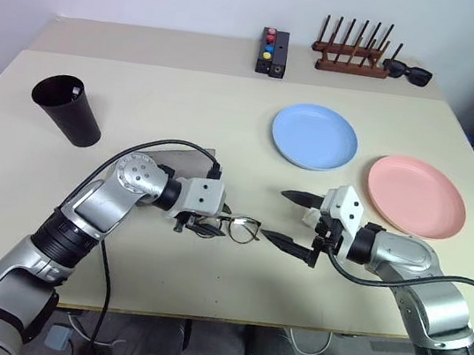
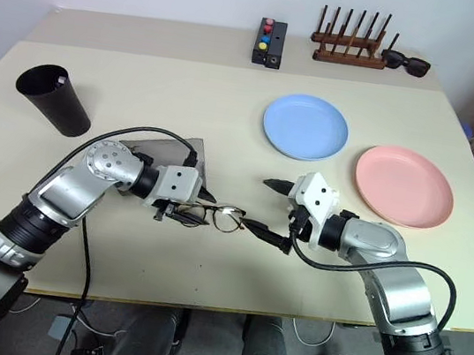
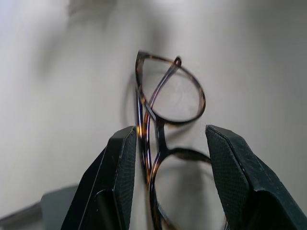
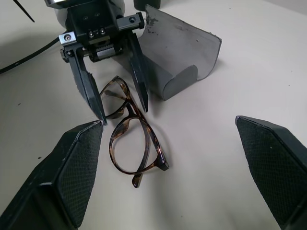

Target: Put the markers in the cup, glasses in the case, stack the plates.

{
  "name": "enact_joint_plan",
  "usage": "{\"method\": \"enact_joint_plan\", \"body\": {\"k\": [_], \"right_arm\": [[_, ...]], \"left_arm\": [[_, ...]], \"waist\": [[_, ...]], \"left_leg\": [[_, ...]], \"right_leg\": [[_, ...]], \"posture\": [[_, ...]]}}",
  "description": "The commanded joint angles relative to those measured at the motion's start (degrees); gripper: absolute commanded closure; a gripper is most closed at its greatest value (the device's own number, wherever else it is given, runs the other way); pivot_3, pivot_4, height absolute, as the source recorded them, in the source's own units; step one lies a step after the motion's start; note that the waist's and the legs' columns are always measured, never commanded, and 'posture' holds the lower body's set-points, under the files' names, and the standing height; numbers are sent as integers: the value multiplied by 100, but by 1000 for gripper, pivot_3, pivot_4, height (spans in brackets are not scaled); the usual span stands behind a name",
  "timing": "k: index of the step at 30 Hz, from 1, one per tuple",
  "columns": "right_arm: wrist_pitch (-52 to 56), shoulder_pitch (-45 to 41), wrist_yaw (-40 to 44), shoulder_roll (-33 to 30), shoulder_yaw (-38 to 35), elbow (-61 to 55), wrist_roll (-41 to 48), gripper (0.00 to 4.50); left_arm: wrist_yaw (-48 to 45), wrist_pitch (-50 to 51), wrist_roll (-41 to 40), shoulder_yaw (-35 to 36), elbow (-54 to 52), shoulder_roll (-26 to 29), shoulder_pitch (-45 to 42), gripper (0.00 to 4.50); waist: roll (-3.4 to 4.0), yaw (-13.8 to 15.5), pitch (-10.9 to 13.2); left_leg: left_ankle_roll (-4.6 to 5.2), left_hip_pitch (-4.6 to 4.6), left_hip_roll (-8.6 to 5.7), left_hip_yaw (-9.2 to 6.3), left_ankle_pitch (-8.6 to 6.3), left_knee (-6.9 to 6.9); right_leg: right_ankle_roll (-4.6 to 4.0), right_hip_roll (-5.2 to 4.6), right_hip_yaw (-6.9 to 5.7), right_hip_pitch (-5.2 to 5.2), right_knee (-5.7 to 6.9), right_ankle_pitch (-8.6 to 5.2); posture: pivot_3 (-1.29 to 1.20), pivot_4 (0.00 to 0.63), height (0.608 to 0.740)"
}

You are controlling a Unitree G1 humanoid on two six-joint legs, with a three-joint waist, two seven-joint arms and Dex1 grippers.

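The cup (image 1: 68, 108) stands at the table's (image 1: 113, 293) far left, with a marker (image 1: 76, 91) inside at the rim. The grey case (image 4: 180, 55) lies open just behind the left gripper (image 4: 121, 108). That gripper's fingers are apart, straddling one lens of the glasses (image 4: 132, 139), which lie on the table; contact cannot be confirmed. The right gripper (image 1: 295, 222) faces the glasses, jaws fully apart, holding nothing. Behind the right gripper and arm, the blue plate (image 1: 314, 136) and pink plate (image 1: 417, 196) lie side by side, unstacked.
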Motion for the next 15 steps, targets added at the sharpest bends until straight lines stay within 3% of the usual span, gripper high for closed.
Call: {"method": "enact_joint_plan", "body": {"k": [1,4,11,15], "right_arm": [[-25,-12,9,-60,-106,-250,73,0],[-24,-23,5,-56,-107,-256,72,0],[-13,-82,-15,-38,-88,-230,59,0],[-45,-64,-9,-52,-109,-200,42,0]], "left_arm": [[-42,-66,50,-42,16,-21,-19,3090],[-123,-57,49,-34,38,-11,-2,4476],[-251,70,-181,116,24,-29,-14,4476],[-303,457,-725,482,-191,-97,-70,4476]], "waist": [[0,-6,0],[5,1,-4],[8,4,-7],[8,8,-7]], "left_leg": [[0,0,0,0,0,0],[0,3,0,0,0,0],[5,33,-1,-3,-3,3],[5,32,-1,-3,-3,3]], "right_leg": [[0,0,0,0,0,0],[0,0,0,2,1,0],[-16,-1,-1,43,-8,-14],[-14,-1,-1,42,-8,-13]], "posture": [[0,150,734],[0,150,734],[0,150,734],[0,150,734]]}}
